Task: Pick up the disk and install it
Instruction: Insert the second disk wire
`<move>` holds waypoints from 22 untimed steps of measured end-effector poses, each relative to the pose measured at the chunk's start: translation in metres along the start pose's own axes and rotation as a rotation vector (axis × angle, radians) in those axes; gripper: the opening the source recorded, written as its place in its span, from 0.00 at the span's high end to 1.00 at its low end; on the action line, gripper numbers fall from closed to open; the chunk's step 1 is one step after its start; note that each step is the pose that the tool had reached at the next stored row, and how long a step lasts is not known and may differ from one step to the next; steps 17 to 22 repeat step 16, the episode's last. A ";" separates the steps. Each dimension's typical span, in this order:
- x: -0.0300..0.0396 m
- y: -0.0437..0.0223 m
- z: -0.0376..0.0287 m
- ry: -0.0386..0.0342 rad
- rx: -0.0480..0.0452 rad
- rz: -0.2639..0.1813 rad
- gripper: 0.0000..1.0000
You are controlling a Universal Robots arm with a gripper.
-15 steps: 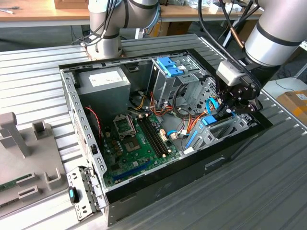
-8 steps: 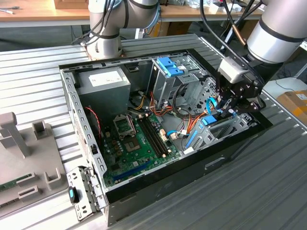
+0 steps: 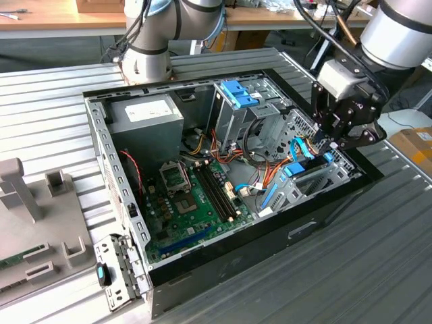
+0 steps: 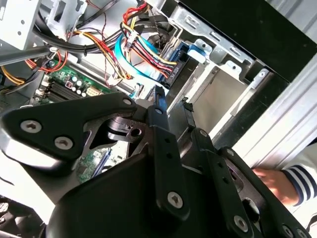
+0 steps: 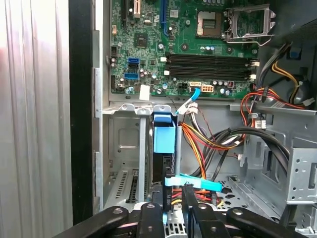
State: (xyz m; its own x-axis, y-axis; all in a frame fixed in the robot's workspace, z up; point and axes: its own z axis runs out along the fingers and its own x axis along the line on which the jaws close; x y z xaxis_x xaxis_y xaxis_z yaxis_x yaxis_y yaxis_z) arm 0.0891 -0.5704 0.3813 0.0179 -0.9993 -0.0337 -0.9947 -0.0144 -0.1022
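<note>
One open computer case (image 3: 121, 223) fills the middle of the exterior view; at right of centre the disk (image 3: 307, 177) stands on edge in its bay, and the gripper (image 3: 329, 143) hangs above it, fingers slightly apart, gripping nothing.

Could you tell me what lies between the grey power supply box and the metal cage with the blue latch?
In the exterior view, a bundle of coloured cables runs between the power supply box and the cage.

honestly nothing's readable here, the white sticker (image 3: 150, 108) on the grey box (image 3: 145, 125), upper left of the exterior view, is just tiny smudged print
</note>
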 end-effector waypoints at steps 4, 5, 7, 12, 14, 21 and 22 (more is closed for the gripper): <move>-0.0002 -0.0007 -0.0071 -0.0001 0.0000 0.000 0.70; -0.0003 -0.0007 -0.0073 -0.0001 0.0000 0.000 0.70; -0.0003 -0.0008 -0.0074 0.0000 0.0000 0.000 0.70; -0.0002 -0.0026 -0.0073 0.0109 -0.0144 -0.001 0.70; -0.0003 -0.0027 -0.0073 0.0109 -0.0150 -0.001 0.70; -0.0003 -0.0027 -0.0073 0.0110 -0.0151 -0.001 0.70; -0.0003 -0.0027 -0.0073 0.0110 -0.0151 -0.001 0.70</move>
